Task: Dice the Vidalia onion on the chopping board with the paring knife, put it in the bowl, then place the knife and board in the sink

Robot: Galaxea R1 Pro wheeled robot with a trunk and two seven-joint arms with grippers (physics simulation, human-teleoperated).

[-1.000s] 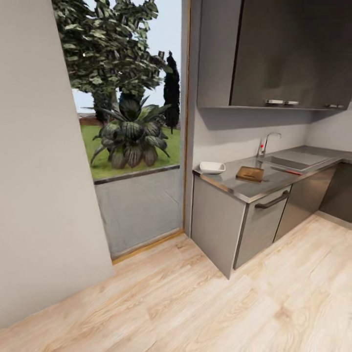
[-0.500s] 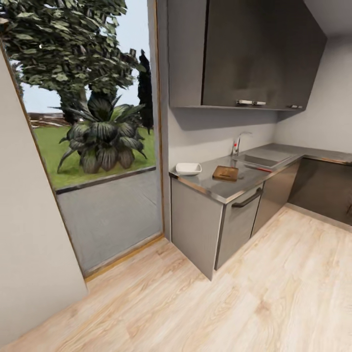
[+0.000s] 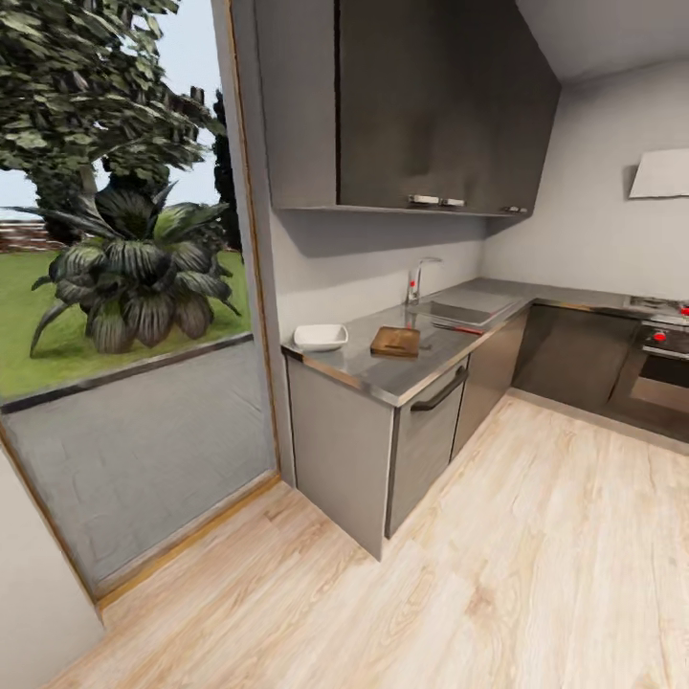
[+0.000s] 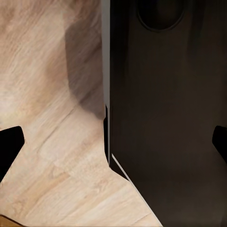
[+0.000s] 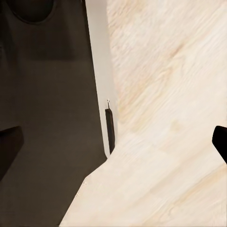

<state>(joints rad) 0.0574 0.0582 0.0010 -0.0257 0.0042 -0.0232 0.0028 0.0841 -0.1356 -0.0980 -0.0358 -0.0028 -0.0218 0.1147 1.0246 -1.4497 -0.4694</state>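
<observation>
view swung right; stove now seen | both jaws wide, empty, over floor [image 4: 42,94]

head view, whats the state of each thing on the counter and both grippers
bowl: upright, empty, on the countertop at its near end
chopping board: flat, bare, beside the bowl
paring knife: lying flat by the sink
left gripper: open, holding nothing
right gripper: open, holding nothing

brown chopping board [image 3: 395,342] flat on countertop [image 3: 383,373], white bowl [image 3: 321,336] beside
</observation>
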